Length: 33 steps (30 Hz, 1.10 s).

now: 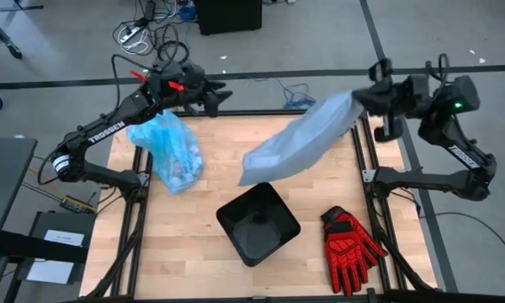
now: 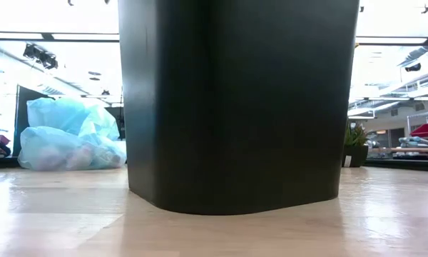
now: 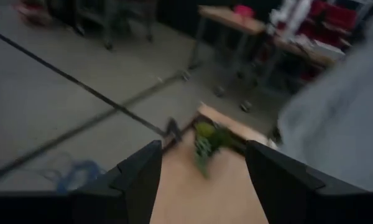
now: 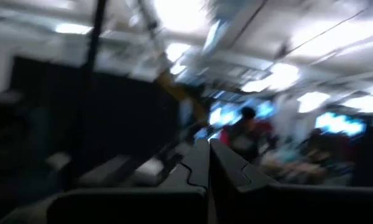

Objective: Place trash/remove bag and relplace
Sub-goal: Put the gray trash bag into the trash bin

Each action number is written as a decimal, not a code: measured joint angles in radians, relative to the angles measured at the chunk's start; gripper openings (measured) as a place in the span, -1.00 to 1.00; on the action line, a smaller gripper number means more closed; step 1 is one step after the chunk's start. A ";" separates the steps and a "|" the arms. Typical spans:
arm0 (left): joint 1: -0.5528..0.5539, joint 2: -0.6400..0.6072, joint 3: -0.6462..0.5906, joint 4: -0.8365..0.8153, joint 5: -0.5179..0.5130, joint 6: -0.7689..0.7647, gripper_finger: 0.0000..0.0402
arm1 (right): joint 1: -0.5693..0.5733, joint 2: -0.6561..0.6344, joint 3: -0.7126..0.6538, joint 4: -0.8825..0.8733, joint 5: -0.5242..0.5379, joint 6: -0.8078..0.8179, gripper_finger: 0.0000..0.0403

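Bin (image 1: 257, 221): bare, mid-table, unlined
Bag (image 1: 170, 150): filled cyan liner with trash, far-left, just under left gripper (image 1: 220, 96), fingers spread, empty
Right gripper (image 1: 361, 98): pinching grey-blue bag (image 1: 296, 141) aloft
Next: likely swing it up and away from bin

We read "TROSSEN" in white caps on the left arm (image 1: 101, 133), along its forearm link, in the high view. The right arm (image 1: 465, 155) carries white lettering too, prob. the same brand, but too small to read. No other legible text, nos. or signs anywhere else.
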 joint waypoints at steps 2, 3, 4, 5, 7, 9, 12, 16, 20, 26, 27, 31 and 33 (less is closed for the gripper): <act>-0.009 0.000 0.000 -0.031 0.028 0.003 0.20 | 0.001 0.012 0.000 0.073 0.073 0.000 -1.00; -0.015 0.000 0.000 -0.042 0.030 0.014 0.20 | 0.001 0.018 0.000 0.107 0.108 -0.001 -1.00; -0.020 0.000 0.000 -0.056 0.031 0.032 0.20 | 0.001 0.024 0.000 0.142 0.139 0.000 -1.00; -0.025 0.000 0.000 -0.074 0.031 0.049 0.20 | 0.001 0.032 0.000 0.180 0.170 0.003 -1.00; -0.035 0.000 0.000 -0.101 0.030 0.066 0.20 | 0.001 0.050 0.000 0.256 0.222 0.028 -1.00; -0.050 0.006 0.000 -0.114 0.030 0.077 0.20 | 0.001 0.071 0.000 0.329 0.266 0.061 -1.00; -0.087 0.015 -0.015 -0.119 0.029 0.071 0.20 | 0.001 0.102 0.000 0.418 0.324 0.083 -1.00; -0.157 0.023 -0.062 -0.042 0.026 0.003 0.20 | 0.001 0.154 0.049 0.443 0.363 0.086 -1.00; -0.216 0.055 -0.097 0.147 -0.001 -0.083 0.20 | 0.001 0.217 0.155 0.444 0.362 0.088 -1.00; -0.294 0.156 -0.098 0.522 0.062 -0.079 0.20 | 0.001 0.282 0.302 0.428 0.528 0.046 -1.00; -0.307 0.175 -0.098 0.575 0.063 -0.079 0.21 | 0.000 0.289 0.320 0.411 0.551 0.026 -1.00; -0.340 0.230 -0.098 0.656 0.016 -0.075 0.26 | -0.010 0.306 0.381 0.324 0.578 -0.058 -1.00; -0.349 0.242 -0.098 0.656 0.010 -0.069 0.31 | -0.010 0.312 0.403 0.292 0.576 -0.080 -1.00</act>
